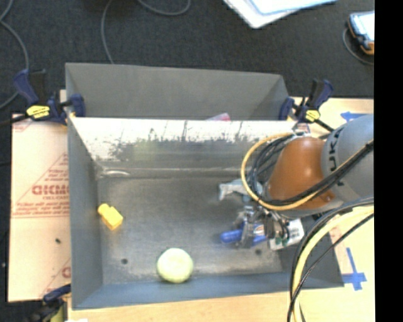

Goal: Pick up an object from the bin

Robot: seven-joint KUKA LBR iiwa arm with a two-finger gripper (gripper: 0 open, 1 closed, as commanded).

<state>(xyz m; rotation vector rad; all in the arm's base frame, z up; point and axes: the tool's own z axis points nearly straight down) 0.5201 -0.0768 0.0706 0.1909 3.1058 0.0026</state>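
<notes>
Arm with partial lettering over blue object.

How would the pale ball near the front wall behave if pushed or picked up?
The ball looks round, so it would probably roll on the bin's flat floor if nudged. It lies close to the front wall, which may stop it that way. Its curved surface could slip from an off-centre pinch.

Premises: robotics laboratory. Grounds: a grey sheet-metal bin; a silver industrial arm with orange wrist cover and looped yellow and black cables reaching into it; thin loose wire and white papers on dark carpet beyond.
</notes>
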